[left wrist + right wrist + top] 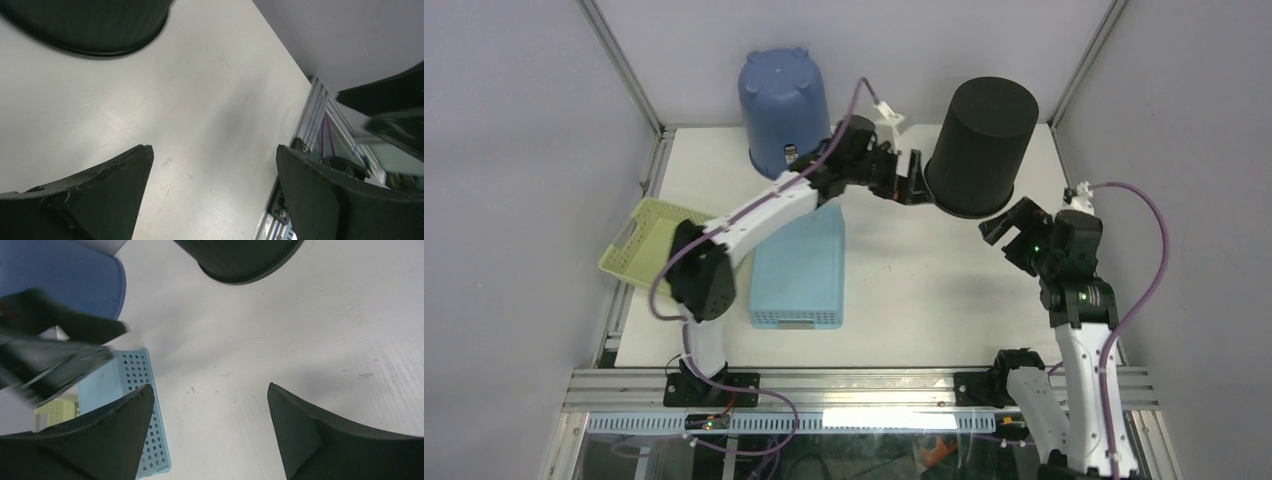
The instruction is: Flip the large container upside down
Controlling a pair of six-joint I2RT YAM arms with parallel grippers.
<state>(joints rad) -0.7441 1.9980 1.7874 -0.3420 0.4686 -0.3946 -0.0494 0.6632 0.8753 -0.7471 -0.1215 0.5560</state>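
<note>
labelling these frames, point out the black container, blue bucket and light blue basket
black container (977, 150): top external view, side wall
blue bucket (782, 115): top external view, side wall
light blue basket (799, 265): top external view, flat middle

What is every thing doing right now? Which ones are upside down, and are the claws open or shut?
black container: upside down, rim on the table, not held
blue bucket: upside down, at the back
light blue basket: lying flat on the table
yellow-green basket: tilted, open side up, at the table's left edge
left claw: open, empty
right claw: open, empty
</note>
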